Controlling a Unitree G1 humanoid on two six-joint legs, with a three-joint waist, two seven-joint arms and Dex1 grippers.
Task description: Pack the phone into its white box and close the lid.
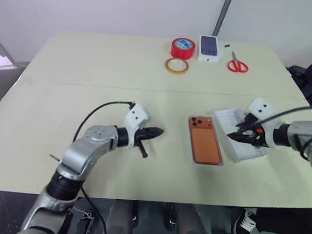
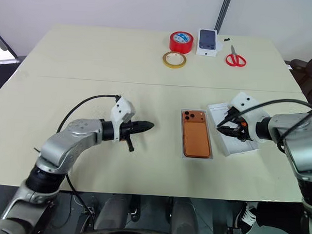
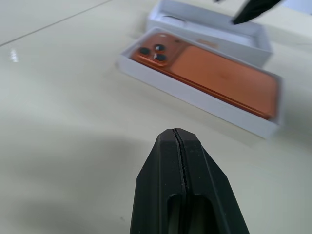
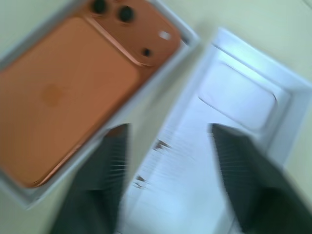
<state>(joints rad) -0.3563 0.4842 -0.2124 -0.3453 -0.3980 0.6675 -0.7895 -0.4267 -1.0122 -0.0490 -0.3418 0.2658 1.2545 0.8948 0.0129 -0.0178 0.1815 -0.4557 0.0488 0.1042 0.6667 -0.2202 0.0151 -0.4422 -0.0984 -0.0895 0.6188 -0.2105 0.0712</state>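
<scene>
Red tape roll [image 1: 183,47], scissors [image 1: 237,64] lie far behind the phone [image 1: 205,142].

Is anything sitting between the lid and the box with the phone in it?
Nothing visible. The lid lies inside up, right beside the white box, which already holds the phone. The open right gripper hovers over the lid.

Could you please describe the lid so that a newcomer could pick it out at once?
On the table, look at the near right side, where the orange phone lies in the white box. The lid lies just right of it, open side up, under the right gripper. Unlike the small box at the far edge, it is hollow.
</scene>
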